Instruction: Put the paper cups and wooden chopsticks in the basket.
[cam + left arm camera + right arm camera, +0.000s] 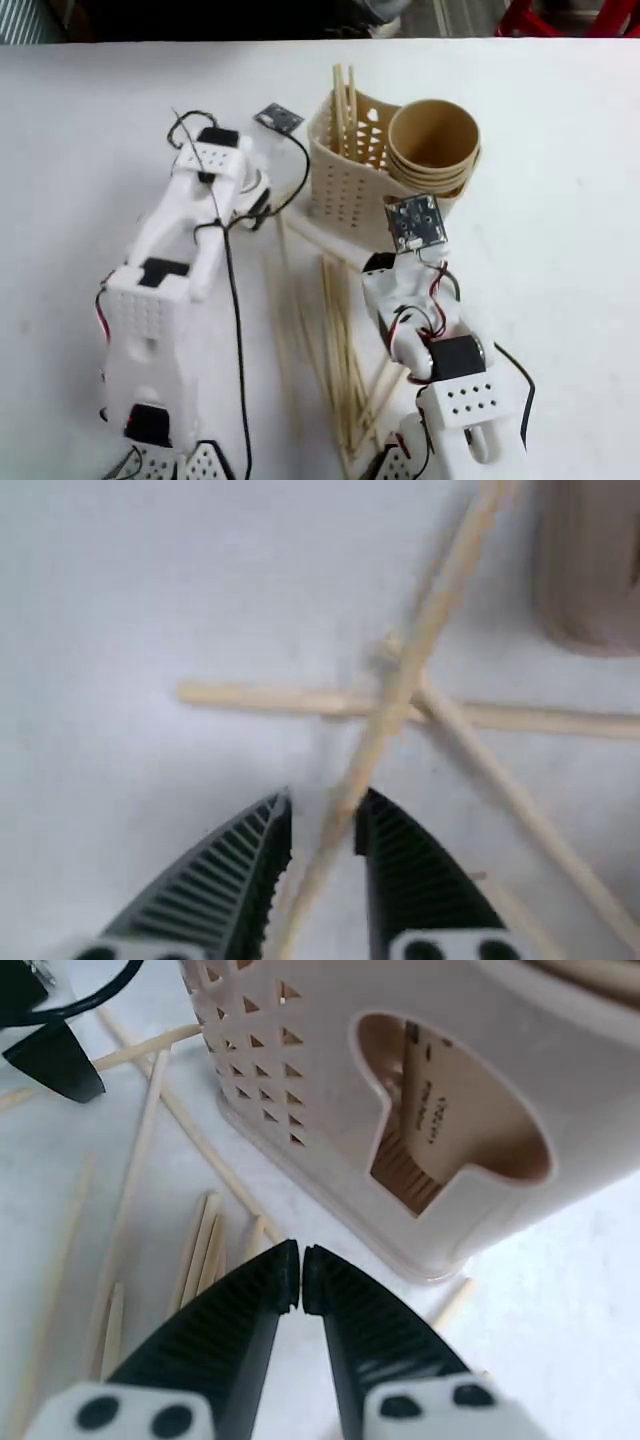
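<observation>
Bright, even light from above floods the white tabletop [80, 120], nearly washing it out. Soft grey shadows sit beside the basket [345, 190]. Under my left end effector [322, 805], the chopsticks [290, 698] throw only faint, pale shadows. Beyond the tabletop's far edge, everything goes dark.

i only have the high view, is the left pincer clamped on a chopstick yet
observer: Not clamped. In the left wrist view the left pincer has its jaws apart, with one chopstick running between them.
operator: and the right one, holding anything
observer: No. The right pincer is shut with nothing between its tips, close to the basket wall.
operator: can you see inside the basket from there
observer: Yes. A paper cup shows through the cut-out in that wall.
</observation>
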Robot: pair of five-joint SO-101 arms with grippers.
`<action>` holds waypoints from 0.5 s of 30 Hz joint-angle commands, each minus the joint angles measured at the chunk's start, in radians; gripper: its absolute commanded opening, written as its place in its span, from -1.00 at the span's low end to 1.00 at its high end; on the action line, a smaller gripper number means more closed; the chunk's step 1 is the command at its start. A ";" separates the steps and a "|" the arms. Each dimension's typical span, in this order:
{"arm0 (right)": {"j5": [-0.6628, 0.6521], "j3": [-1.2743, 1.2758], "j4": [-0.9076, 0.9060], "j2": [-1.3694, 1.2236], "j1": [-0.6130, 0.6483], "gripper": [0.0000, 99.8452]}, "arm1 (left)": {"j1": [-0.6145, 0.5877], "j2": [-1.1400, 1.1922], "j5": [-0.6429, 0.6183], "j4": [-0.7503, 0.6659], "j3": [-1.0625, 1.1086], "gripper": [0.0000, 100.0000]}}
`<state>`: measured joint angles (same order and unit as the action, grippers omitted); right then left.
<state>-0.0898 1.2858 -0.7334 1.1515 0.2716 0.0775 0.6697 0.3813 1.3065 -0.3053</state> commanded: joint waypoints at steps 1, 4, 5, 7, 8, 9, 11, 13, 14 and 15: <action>-0.009 -0.005 0.004 0.018 0.005 -0.95 | -0.012 0.044 0.008 0.083 -0.135 -0.95; -0.011 -0.005 0.005 0.018 0.005 -0.95 | -0.010 0.039 0.006 0.158 -0.181 -0.96; -0.011 -0.005 0.005 0.018 0.005 -0.95 | -0.010 0.031 0.005 0.183 -0.201 -0.96; -0.011 -0.005 0.005 0.018 0.005 -0.95 | -0.012 0.005 0.005 0.229 -0.233 -0.96; -0.011 -0.005 0.005 0.018 0.005 -0.95 | -0.012 -0.013 0.005 0.253 -0.249 -0.96; -0.011 -0.005 0.005 0.018 0.005 -0.95 | -0.012 -0.035 0.003 0.275 -0.261 -0.96; -0.011 -0.005 0.005 0.018 0.007 -0.95 | -0.010 -0.091 0.003 0.315 -0.281 -0.96; -0.011 -0.005 0.004 0.018 0.007 -0.95 | -0.005 -0.163 0.002 0.339 -0.295 -0.96; -0.011 -0.005 0.004 0.018 0.007 -0.95 | -0.004 -0.202 0.002 0.351 -0.302 -0.96; -0.011 -0.005 0.004 0.018 0.007 -0.95 | -0.004 -0.246 0.000 0.361 -0.310 -0.96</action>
<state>-0.0898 1.2858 -0.7334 1.1515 0.2716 0.0775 0.6252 0.3798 1.6241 -0.5493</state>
